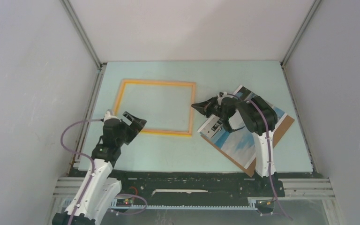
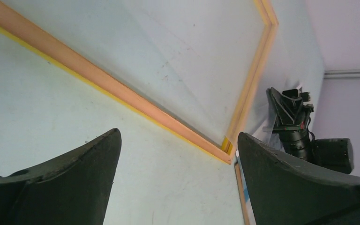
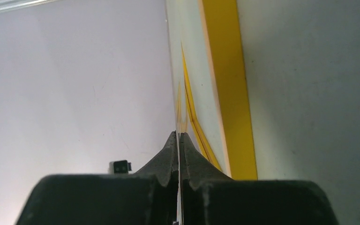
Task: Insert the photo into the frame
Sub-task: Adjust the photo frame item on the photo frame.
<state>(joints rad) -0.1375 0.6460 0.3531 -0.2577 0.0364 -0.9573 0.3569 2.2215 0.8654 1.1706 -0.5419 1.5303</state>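
The frame (image 1: 168, 132), a thin yellow-orange rim around a clear pane, lies flat. The photo (image 1: 239, 143) (blue sky and water, white border) lies picture side up just right of the frame, askew to it.

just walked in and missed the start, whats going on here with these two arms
Two robot arms are working on getting the photo into the frame. The frame lies flat on the table with nothing in it yet. The left arm's fingers hover wide open by its near left corner, holding nothing. The right arm's fingers are pinched shut on what looks like the edge of a thin clear sheet, just right of the frame. Most of the photo lies on the brown backing board.
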